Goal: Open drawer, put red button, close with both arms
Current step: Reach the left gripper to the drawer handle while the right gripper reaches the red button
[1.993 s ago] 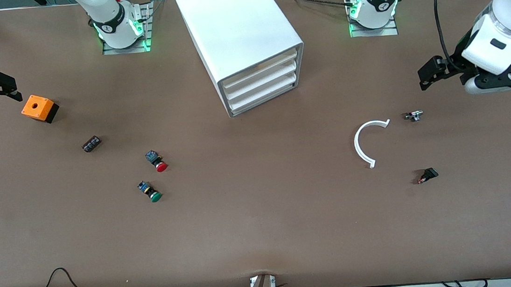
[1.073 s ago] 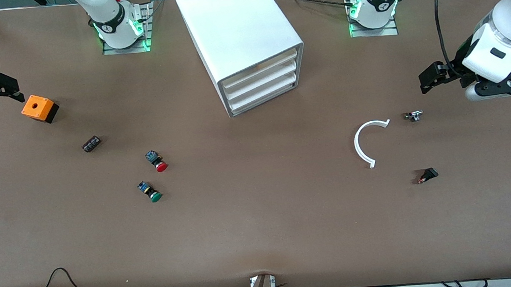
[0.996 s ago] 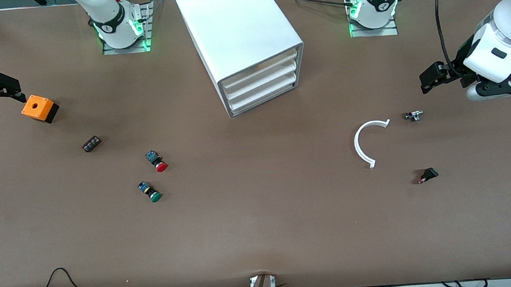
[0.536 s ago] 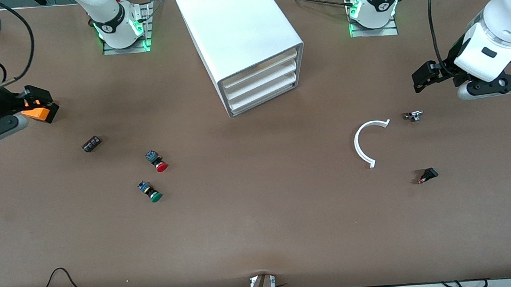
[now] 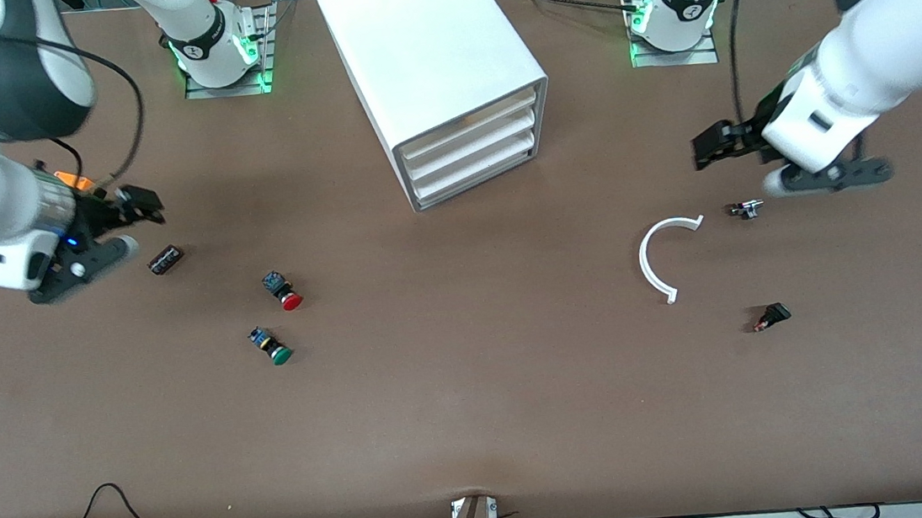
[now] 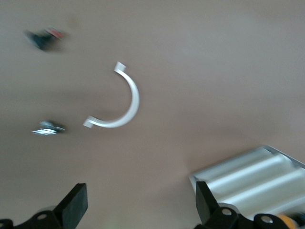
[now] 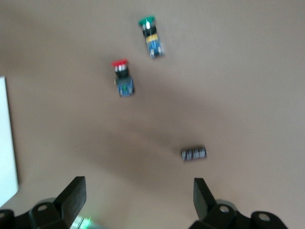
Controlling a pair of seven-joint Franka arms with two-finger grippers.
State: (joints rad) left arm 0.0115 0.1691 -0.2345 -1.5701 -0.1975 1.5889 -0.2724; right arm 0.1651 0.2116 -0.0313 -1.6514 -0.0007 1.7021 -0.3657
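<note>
The white cabinet (image 5: 432,50) stands at the table's robot edge, between the two bases. Its three drawers are all shut, the middle drawer (image 5: 472,150) among them. The red button (image 5: 287,293) lies on its side on the table, toward the right arm's end, with the green-capped button (image 5: 271,347) nearer the camera. Both show in the right wrist view: the red button (image 7: 123,76) and the green one (image 7: 151,36). My right gripper (image 5: 138,204) is open and empty over the table near a small black part (image 5: 165,259). My left gripper (image 5: 712,146) is open and empty toward the left arm's end.
An orange box (image 5: 74,180) is mostly hidden by the right arm. A white curved piece (image 5: 689,223), a small metal part (image 5: 746,209) and a black switch (image 5: 773,316) lie toward the left arm's end. The left wrist view shows the cabinet's drawer fronts (image 6: 252,176).
Both arms have swung in from the table's ends toward the middle. The right arm now covers most of the orange box. The objects on the table have not moved.
</note>
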